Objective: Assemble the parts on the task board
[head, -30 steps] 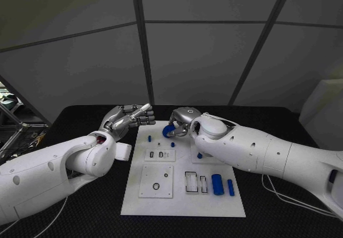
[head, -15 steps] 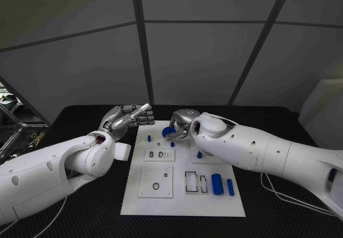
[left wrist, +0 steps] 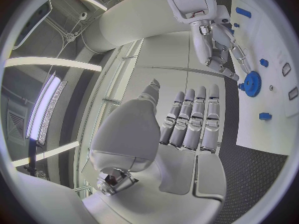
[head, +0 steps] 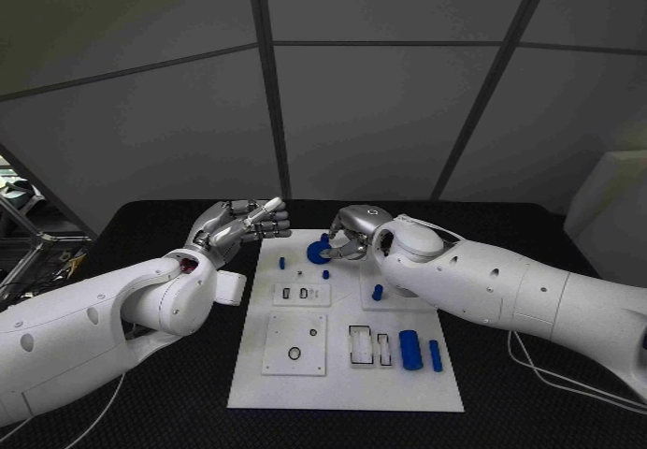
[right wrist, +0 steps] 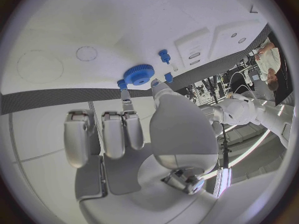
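On the board (wrist view), gear by right hand.

A black table stands before grey wall panels split by dark seams.

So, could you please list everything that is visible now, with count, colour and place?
Task board: one, white, middle of the black table.
Gear: one, blue, toothed, at the board's far end, lying by the right hand's fingertips.
Cylinders: two, blue, lying side by side on the board's near right part; the thicker one is to the left.
Small pegs: about four, blue, on the board's far half.
Raised plates: several, white, with slots and holes, on the board.
Ring: one, dark, on the near left plate.
Table: one, black.
Left hand: silver, raised beside the board's far left corner, fingers extended, holding nothing.
Right hand: silver, above the board's far end.
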Tool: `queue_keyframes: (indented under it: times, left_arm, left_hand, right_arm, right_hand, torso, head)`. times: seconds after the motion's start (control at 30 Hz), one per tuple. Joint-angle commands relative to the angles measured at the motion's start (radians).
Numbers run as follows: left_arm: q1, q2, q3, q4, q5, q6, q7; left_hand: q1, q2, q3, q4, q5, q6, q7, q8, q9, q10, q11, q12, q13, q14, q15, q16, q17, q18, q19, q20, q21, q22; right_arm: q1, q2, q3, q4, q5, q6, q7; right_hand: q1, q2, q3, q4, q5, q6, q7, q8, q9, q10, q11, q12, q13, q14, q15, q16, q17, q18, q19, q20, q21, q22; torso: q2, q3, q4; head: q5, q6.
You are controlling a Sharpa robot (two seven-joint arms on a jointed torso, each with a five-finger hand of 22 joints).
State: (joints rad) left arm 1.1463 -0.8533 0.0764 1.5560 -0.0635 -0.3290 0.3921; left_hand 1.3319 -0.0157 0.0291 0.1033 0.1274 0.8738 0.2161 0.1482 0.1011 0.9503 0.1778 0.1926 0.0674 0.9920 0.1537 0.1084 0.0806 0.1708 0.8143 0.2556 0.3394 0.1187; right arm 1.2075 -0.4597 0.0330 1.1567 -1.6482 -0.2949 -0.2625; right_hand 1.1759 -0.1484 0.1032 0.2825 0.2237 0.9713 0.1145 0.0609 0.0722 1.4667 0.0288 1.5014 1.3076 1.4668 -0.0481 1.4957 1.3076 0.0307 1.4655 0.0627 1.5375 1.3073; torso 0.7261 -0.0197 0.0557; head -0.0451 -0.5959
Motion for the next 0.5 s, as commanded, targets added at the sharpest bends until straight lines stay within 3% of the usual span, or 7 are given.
queue_keyframes:
  times: [0.03, 0.17, 0.3, 0.5]
  left_arm:
    - [0.002, -0.002, 0.001, 0.001, -0.004, 0.007, 0.004]
    - [0.001, -0.005, 0.001, 0.001, -0.005, 0.007, 0.004]
    - [0.001, -0.008, 0.001, 0.003, -0.005, 0.008, 0.003]
    - [0.001, -0.011, 0.001, 0.003, -0.004, 0.011, 0.002]
  left_hand:
    - [-0.001, 0.009, 0.000, -0.008, -0.005, 0.001, 0.007, -0.006, -0.001, 0.000, 0.005, -0.005, 0.000, -0.004, 0.002, -0.006, -0.001, 0.008, -0.007, 0.003, -0.006, -0.002]
    - [-0.001, 0.009, 0.000, -0.009, -0.005, 0.001, 0.007, -0.006, -0.001, 0.001, 0.005, -0.005, 0.000, -0.005, 0.002, -0.007, -0.001, 0.008, -0.007, 0.003, -0.006, -0.002]
    - [-0.001, 0.009, 0.000, -0.009, -0.005, 0.001, 0.007, -0.006, -0.001, 0.001, 0.005, -0.005, 0.000, -0.005, 0.002, -0.007, -0.001, 0.008, -0.007, 0.003, -0.006, -0.002]
    - [0.003, 0.009, 0.000, -0.013, -0.004, 0.002, 0.007, -0.007, -0.001, 0.001, 0.005, -0.007, 0.000, -0.003, 0.002, -0.008, -0.001, 0.008, -0.008, 0.004, -0.007, -0.003]
  right_arm:
    - [0.003, -0.037, 0.001, 0.035, 0.109, -0.195, 0.129]
    - [0.003, -0.103, 0.002, 0.086, 0.199, -0.215, 0.185]
    - [0.004, -0.193, 0.003, 0.136, 0.326, -0.173, 0.238]
    - [0.005, -0.319, 0.005, 0.148, 0.459, -0.051, 0.323]
  right_hand:
    - [0.011, 0.000, 0.001, -0.005, 0.001, 0.007, 0.002, 0.005, -0.001, 0.060, 0.005, -0.002, 0.181, 0.066, 0.009, 0.002, 0.073, -0.016, 0.069, 0.010, 0.004, 0.194]
    - [0.017, -0.001, 0.001, -0.006, -0.001, 0.009, 0.001, 0.006, -0.001, 0.059, 0.005, -0.005, 0.178, 0.065, 0.009, 0.000, 0.069, -0.013, 0.063, 0.010, -0.001, 0.183]
    - [0.046, 0.001, 0.004, -0.020, -0.006, 0.022, -0.001, 0.009, 0.000, 0.054, 0.003, -0.013, 0.170, 0.061, 0.008, -0.006, 0.055, -0.010, 0.055, 0.009, -0.008, 0.167]
    - [0.169, -0.004, 0.023, -0.122, -0.021, 0.058, -0.007, 0.013, 0.003, 0.048, -0.003, -0.022, 0.160, 0.058, 0.002, -0.015, 0.041, -0.004, 0.041, 0.003, -0.021, 0.142]
  torso:
    - [-0.001, 0.0006, -0.0030]
    - [-0.002, 0.0012, -0.0021]
    - [-0.002, -0.0002, -0.0036]
    - [-0.004, 0.0019, -0.0152]
  head:
    - [0.000, 0.003]
    - [-0.003, 0.007]
    - [-0.005, 0.013]
    - [-0.004, 0.015]
